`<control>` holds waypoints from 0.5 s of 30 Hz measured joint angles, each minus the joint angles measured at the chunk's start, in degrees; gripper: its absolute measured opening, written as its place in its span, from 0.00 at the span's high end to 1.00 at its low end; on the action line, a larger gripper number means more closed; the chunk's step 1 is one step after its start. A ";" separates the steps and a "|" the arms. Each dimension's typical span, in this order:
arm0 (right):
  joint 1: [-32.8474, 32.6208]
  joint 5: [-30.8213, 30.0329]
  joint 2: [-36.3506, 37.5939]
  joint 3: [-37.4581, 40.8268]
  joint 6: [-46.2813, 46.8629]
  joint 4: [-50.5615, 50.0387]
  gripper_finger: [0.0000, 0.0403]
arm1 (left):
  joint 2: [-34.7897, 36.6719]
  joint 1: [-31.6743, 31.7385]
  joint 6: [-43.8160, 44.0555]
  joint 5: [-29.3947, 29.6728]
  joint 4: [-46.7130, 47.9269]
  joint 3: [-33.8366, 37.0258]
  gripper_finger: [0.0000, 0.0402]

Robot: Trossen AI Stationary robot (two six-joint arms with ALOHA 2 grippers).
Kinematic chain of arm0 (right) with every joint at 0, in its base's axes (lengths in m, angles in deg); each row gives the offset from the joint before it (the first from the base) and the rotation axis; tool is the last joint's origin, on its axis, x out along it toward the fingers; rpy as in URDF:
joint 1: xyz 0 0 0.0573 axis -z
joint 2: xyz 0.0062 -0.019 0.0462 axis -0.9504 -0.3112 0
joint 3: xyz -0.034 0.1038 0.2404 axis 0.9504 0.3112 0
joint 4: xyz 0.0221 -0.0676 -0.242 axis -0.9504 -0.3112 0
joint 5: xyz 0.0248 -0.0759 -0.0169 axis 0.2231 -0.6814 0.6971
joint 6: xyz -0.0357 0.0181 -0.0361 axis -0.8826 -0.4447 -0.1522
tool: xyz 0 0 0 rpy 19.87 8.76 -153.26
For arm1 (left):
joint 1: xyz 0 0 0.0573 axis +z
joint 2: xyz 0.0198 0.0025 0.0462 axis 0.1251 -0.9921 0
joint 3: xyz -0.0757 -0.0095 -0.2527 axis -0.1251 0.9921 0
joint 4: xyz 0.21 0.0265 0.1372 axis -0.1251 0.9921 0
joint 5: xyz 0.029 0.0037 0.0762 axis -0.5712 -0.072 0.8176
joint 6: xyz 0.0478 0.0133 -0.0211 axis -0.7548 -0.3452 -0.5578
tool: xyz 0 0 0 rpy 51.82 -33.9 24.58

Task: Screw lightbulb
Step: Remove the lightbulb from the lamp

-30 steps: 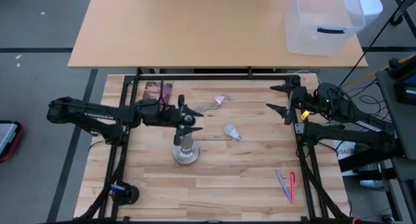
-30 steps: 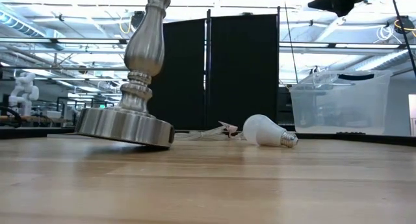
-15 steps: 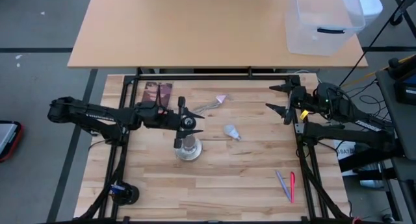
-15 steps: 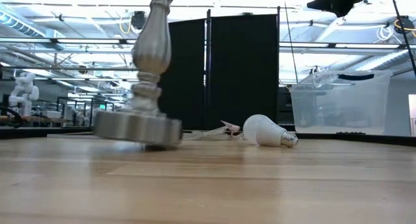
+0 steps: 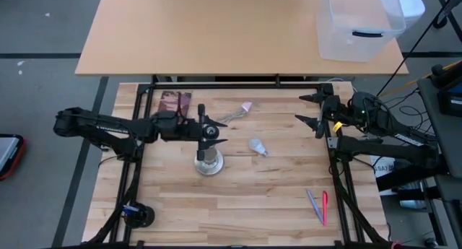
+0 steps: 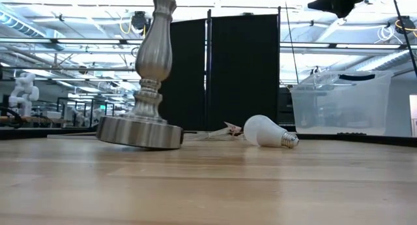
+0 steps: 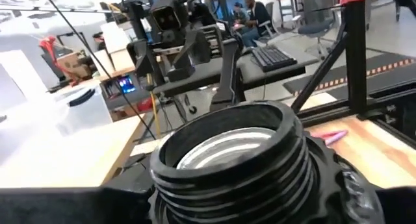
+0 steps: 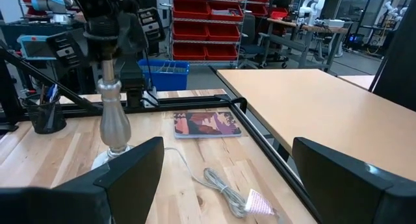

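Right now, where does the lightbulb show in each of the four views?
High view: the lightbulb lies on the table, just right of the lamp stand.
Low view: right of centre, on its side, metal base pointing right.
Left wrist view: not in it; the stand's dark socket fills the picture.
Right wrist view: not in it.
Shared landmark: the lamp stand.

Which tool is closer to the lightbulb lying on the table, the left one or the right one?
The left. The left tool grips the lamp stand's socket, just beside the lightbulb. The right tool hangs open near the table's far right edge, farther away.
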State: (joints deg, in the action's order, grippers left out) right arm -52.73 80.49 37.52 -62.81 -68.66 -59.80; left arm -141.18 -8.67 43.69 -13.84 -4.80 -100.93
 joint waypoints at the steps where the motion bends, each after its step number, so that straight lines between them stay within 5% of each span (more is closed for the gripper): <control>1: -0.02 0.01 -0.01 0.00 0.00 0.02 0.17 | -0.39 -0.10 0.00 0.10 0.00 -0.13 0.48; 9: 0.00 0.13 -0.01 0.00 0.78 -0.17 0.17 | -0.67 -0.41 0.57 4.82 -2.81 -0.09 0.17; 15: 0.00 0.22 0.01 0.00 0.85 -0.89 0.17 | 2.74 -0.45 1.07 3.53 -2.35 0.06 0.12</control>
State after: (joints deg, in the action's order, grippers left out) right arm -52.73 80.70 37.53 -62.81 -67.81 -60.68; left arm -138.44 -9.12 44.76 -10.31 -7.15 -100.87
